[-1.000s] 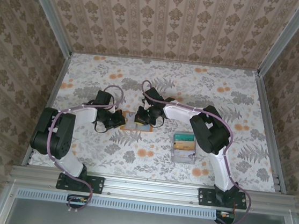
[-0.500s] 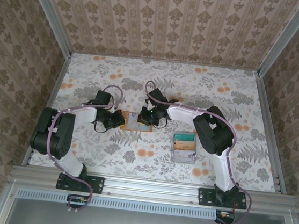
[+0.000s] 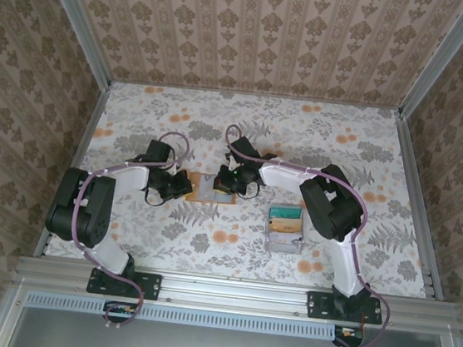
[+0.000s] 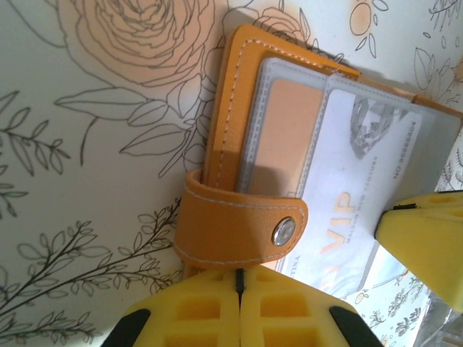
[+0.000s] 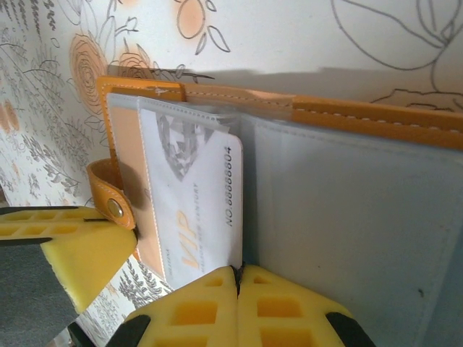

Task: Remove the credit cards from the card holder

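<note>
Lying open and flat on the floral worktop (image 3: 302, 140), the card holder (image 3: 211, 188) sits between my two hands, orange cover down and grey-blue inner panel (image 5: 340, 210) facing up. Both credit cards (image 4: 318, 159) are on the holder's clear-pocket side. The white VIP card (image 5: 192, 195) overlaps the tan-orange card (image 4: 278, 137) and reaches toward the holder's fold. My left hand (image 4: 239, 278) is at the holder's outer end with its pads pressed together. The strap (image 4: 231, 228) with its metal snap (image 4: 283, 231) curls right at the tips (I cannot tell if any of it is pinched). My right hand (image 5: 237, 278) is closed too, fingertips meeting at the white card's lower corner beside the fold; whether the card's edge is caught between them I cannot tell. A grey tray (image 3: 285, 230) rests to the right of the holder, apart from it.
</note>
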`<action>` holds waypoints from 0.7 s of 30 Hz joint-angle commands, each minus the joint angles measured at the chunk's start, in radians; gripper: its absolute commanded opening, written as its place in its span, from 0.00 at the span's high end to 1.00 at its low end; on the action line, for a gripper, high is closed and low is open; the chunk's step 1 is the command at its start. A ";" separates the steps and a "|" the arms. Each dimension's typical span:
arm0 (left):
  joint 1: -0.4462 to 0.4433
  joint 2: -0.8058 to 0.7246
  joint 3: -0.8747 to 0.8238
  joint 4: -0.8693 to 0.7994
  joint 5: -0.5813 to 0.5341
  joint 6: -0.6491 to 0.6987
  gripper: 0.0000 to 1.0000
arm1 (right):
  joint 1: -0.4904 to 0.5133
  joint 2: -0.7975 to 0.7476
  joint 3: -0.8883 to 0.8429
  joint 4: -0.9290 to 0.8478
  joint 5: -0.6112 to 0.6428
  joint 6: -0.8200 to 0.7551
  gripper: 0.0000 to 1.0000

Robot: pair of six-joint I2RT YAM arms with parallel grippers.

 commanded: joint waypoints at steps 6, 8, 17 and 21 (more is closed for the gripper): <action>-0.006 -0.033 0.020 -0.034 0.000 0.006 0.84 | 0.022 0.056 0.079 -0.034 -0.002 0.014 0.93; -0.008 -0.032 0.023 -0.030 0.000 0.005 0.81 | 0.023 0.061 0.086 -0.042 -0.003 0.011 0.90; -0.017 -0.030 0.051 -0.008 0.015 0.004 0.86 | 0.023 0.054 0.074 -0.054 0.014 0.005 0.82; -0.028 -0.023 0.064 -0.002 0.024 0.006 0.90 | 0.023 0.053 0.070 -0.055 0.018 0.005 0.86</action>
